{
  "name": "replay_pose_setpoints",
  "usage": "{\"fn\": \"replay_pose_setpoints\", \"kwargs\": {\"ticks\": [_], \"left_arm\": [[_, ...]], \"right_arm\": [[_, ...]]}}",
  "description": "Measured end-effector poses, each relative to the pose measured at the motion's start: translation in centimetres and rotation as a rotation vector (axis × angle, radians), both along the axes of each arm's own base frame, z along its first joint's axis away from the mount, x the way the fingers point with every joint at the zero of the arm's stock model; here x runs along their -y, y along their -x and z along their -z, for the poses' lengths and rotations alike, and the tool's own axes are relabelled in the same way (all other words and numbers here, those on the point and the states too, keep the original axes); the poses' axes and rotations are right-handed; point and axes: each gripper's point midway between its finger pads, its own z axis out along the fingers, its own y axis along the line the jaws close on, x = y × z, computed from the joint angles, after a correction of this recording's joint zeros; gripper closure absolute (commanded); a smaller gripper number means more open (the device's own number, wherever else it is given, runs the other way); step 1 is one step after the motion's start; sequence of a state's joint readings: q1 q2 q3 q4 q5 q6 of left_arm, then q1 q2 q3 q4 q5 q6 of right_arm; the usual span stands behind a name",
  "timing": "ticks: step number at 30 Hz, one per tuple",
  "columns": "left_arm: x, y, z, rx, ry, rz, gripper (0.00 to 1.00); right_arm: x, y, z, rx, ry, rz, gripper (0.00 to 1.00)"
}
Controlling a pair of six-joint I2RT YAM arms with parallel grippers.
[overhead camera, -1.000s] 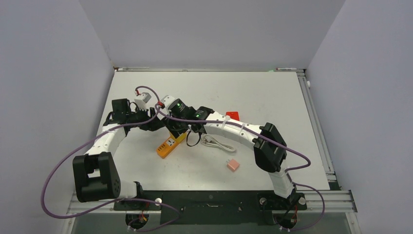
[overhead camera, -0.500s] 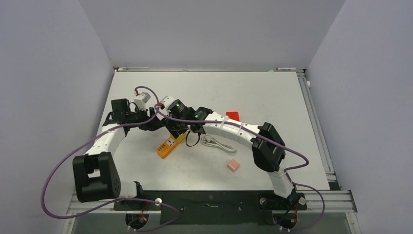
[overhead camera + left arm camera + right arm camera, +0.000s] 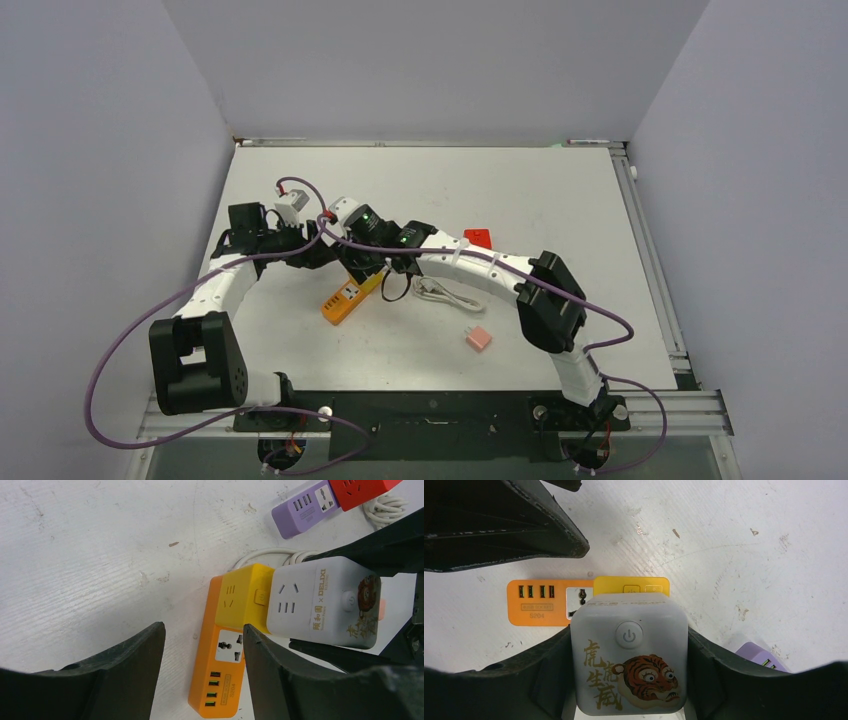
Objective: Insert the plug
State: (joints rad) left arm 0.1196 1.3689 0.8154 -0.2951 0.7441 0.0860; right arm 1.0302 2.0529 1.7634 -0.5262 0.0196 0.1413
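Note:
The plug is a white cube adapter (image 3: 629, 655) with a tiger print and a power button. My right gripper (image 3: 629, 647) is shut on its two sides. It hangs over the yellow end (image 3: 631, 586) of the orange power strip (image 3: 539, 602), which lies on the white table. In the left wrist view the cube (image 3: 322, 602) overlaps the yellow section (image 3: 245, 597). My left gripper (image 3: 202, 630) is open and empty well above the table, off to the side of the strip. In the top view both grippers meet near the strip (image 3: 343, 300).
A purple strip (image 3: 302, 512) and a red strip (image 3: 360, 489) lie end to end beyond the orange one. A coiled white cable (image 3: 447, 294), a pink cube (image 3: 479, 339) and a red block (image 3: 478, 238) lie to the right. A white cord (image 3: 260, 555) runs from the strip.
The right arm has edged very slightly left with the cube in it. The left arm and the strip have not moved.

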Motion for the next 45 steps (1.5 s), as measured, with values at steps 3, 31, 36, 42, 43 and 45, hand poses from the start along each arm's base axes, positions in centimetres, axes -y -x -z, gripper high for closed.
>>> {"fn": "replay_pose_setpoints", "kwargs": {"ticks": [3,31,36,42,43,45], "left_arm": [[0.0,0.0,0.0,0.0,0.002,0.001,0.45],[0.4,0.2,-0.8,0.007,0.033,0.006,0.46],[0.3,0.1,-1.0,0.009,0.038,0.007,0.46],[0.4,0.1,-1.2,0.01,0.042,0.009,0.46],[0.4,0.1,-1.2,0.01,0.044,0.01,0.46],[0.5,0.1,-1.3,0.008,0.047,0.01,0.46]], "right_arm": [[-0.1,-0.1,0.2,0.006,-0.01,-0.001,0.95],[0.0,-0.3,1.5,0.108,-0.192,0.035,0.95],[-0.3,-0.6,1.9,0.117,-0.207,0.035,0.95],[-0.4,-0.6,2.4,0.128,-0.227,0.036,0.95],[-0.3,-0.6,2.4,0.133,-0.234,0.037,0.95],[-0.2,-0.6,2.5,0.14,-0.248,0.039,0.95]]}}
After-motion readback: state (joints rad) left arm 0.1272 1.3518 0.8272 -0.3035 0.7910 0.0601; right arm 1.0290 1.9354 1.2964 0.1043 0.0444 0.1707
